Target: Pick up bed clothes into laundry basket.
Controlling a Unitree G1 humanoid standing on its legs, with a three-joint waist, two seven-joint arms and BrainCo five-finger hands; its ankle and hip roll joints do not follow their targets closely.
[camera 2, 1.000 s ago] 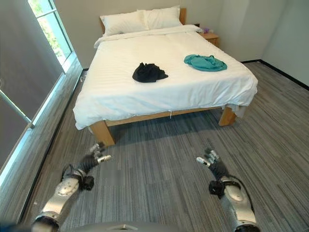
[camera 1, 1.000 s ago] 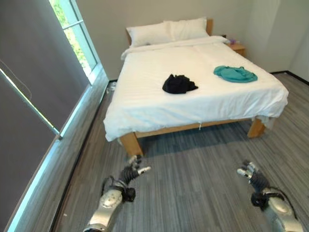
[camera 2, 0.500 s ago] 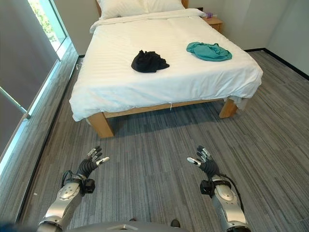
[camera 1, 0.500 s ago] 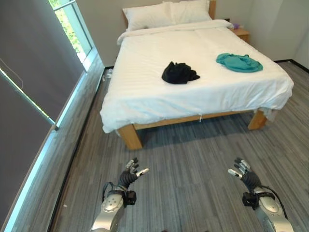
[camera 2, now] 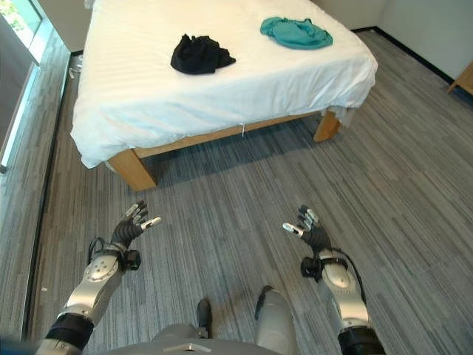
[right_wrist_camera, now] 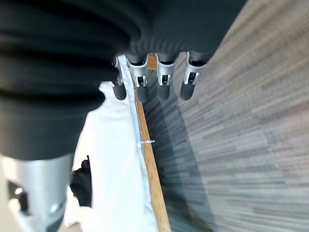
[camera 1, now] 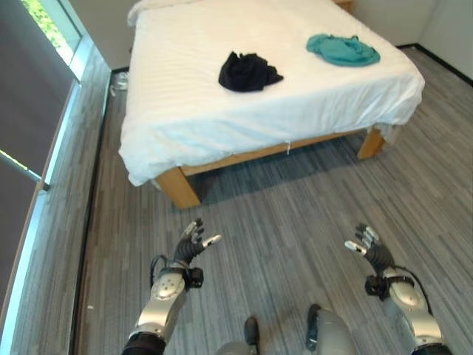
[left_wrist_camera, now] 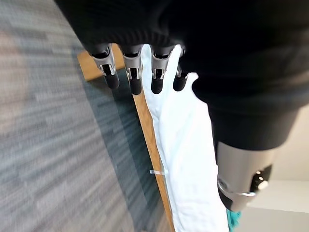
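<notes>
white sheet covers the bed (camera 1: 222,96), taken as landmark; a black garment (camera 1: 248,72) lies in a heap near the middle of the bed; a teal garment (camera 1: 343,49) lies on the bed towards its near right corner, well apart from the black one; both sit untouched on the sheet; no laundry basket can be seen.
left hand (camera 1: 191,246) hovers over the grey floor (camera 1: 288,214) in front of the bed's near left wooden leg (camera 1: 179,189), fingers spread and relaxed, holding nothing; right hand (camera 1: 367,249) hovers over the floor in front of the bed's near edge, to the right, fingers also loosely spread, empty; both well apart from the bed.
judgement: task not begun; approach to the bed is the step in hand.
risks: both garments lie well in from the near edge, so a reach from too far out could fall short or drag the sheet; the limp heaps may be only partly grasped and trail; with no basket sighted, the drop place is uncertain.
</notes>
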